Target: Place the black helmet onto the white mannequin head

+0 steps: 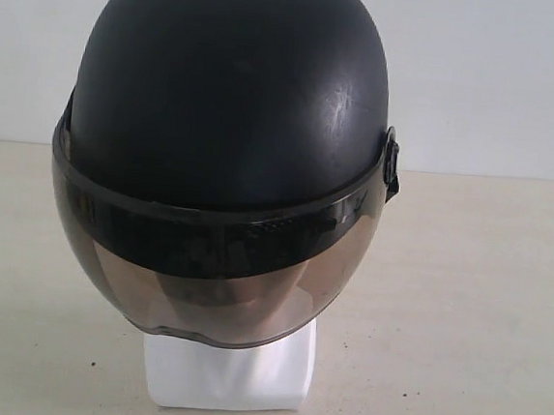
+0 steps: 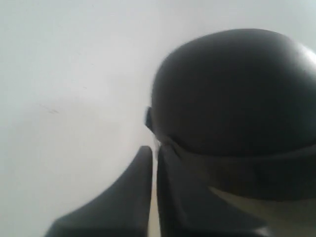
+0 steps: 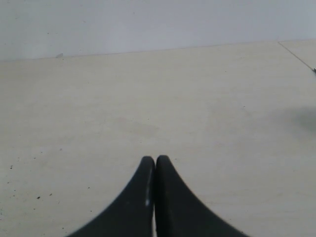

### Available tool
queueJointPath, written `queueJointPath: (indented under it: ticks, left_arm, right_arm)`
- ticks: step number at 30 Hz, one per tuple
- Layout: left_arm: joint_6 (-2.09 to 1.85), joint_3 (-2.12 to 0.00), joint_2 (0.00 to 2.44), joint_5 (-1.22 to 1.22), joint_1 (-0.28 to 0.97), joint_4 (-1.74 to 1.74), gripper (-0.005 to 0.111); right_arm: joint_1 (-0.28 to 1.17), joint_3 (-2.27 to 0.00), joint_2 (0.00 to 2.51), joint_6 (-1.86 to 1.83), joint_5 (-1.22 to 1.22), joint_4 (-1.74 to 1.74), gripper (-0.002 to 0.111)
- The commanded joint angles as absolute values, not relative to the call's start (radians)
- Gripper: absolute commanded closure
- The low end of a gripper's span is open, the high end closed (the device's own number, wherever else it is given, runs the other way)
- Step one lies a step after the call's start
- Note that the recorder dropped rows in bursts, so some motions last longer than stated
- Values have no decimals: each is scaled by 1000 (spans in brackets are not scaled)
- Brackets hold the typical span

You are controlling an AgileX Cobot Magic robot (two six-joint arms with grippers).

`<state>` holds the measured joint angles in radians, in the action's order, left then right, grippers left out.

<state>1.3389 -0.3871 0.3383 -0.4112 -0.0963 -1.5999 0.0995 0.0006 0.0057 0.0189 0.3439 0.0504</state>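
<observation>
The black helmet [image 1: 228, 96] sits over the white mannequin head, its smoky visor [image 1: 208, 279] hanging down in front of the face. Of the head only the white neck and base [image 1: 228, 373] show below the visor. Neither gripper appears in the exterior view. In the left wrist view my left gripper [image 2: 154, 150] is shut with nothing between its fingers, and its tips lie close beside the helmet [image 2: 232, 89] near the rim. My right gripper [image 3: 155, 159] is shut and empty above the bare table, with no task object in its view.
The beige table [image 1: 481, 313] runs around the mannequin base, with a pale wall [image 1: 501, 82] behind. The right wrist view shows the table top [image 3: 148, 89] and its far edge against the wall.
</observation>
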Motion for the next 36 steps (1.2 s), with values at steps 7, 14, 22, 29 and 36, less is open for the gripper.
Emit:
queueJointPath:
  ticks: [7, 14, 22, 29, 36]
  left_arm:
    - [249, -359, 332, 34, -92, -419, 102]
    - [174, -201, 219, 38, -92, -199, 102]
    - [174, -42, 105, 38, -92, -141, 102]
    - [23, 0, 75, 107, -92, -84, 102]
    - [-159, 0, 75, 169, -92, 46, 102]
  right_arm:
    - [101, 0, 0, 21, 332, 43, 108]
    - [101, 0, 0, 21, 332, 43, 108]
    - [101, 0, 0, 21, 332, 43, 108]
    - [101, 0, 0, 21, 332, 43, 108]
    - [101, 0, 0, 21, 332, 43, 108]
